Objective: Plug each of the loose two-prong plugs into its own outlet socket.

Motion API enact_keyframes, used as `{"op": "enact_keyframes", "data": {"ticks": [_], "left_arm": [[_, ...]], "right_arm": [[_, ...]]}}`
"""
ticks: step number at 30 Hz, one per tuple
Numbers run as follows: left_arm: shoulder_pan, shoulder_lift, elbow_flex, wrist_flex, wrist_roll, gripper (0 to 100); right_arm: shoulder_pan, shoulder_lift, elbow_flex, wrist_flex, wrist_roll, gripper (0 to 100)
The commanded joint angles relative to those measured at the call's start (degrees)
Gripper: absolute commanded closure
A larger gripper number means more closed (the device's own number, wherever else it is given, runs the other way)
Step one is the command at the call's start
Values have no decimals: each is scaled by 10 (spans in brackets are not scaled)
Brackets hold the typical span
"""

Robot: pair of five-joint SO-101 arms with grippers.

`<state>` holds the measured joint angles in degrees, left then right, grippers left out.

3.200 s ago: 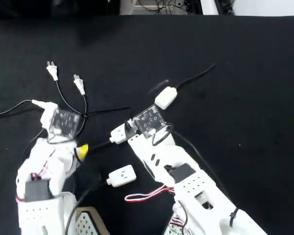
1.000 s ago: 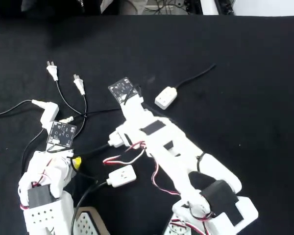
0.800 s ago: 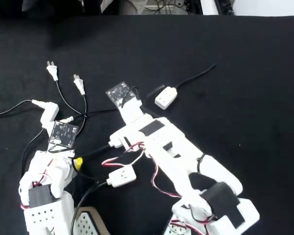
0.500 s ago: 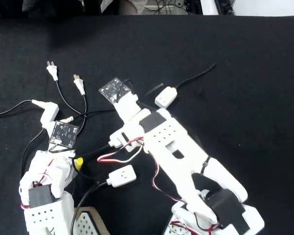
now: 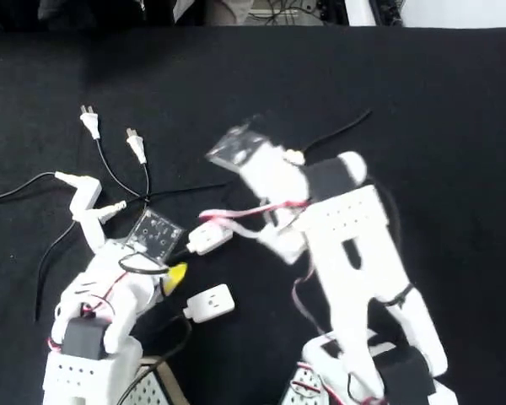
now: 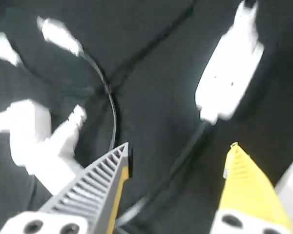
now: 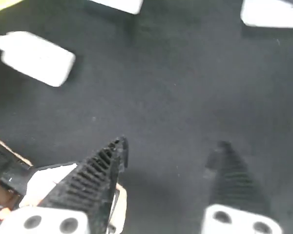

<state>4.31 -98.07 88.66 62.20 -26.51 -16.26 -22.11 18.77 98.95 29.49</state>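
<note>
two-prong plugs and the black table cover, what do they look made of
The two-prong plugs look like white moulded plastic, smooth and slightly glossy; their thin prongs are probably metal, though too small to be sure. The table cover seems matte black cloth or felt: no shine or reflections.

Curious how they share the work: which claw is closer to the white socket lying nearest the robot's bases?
Left. The left gripper sits close beside that socket; the right gripper hangs farther off to the right.
</note>
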Motion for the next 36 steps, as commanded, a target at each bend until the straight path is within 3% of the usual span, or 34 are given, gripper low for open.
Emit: {"op": "enact_keyframes", "data": {"ticks": [1,8,14,17,21,25,33,36], "left_arm": [[30,102,-58,-80,8,692],[127,429,-173,-229,10,691],[126,731,-287,-325,6,691],[130,848,-359,-323,6,692],[129,905,-443,-244,6,697],[126,919,-450,-242,6,702],[128,919,-440,-236,6,937],[125,919,-438,-236,-8,956]], "right_arm": [[83,17,-37,19,11,929],[97,-4,-28,5,-41,942],[146,-4,9,-76,-99,939],[149,0,64,-149,-102,939],[149,-3,134,-238,-103,939],[149,-3,167,-274,-103,939],[149,-2,198,-293,-127,941],[151,-4,218,-324,-147,941]]}}
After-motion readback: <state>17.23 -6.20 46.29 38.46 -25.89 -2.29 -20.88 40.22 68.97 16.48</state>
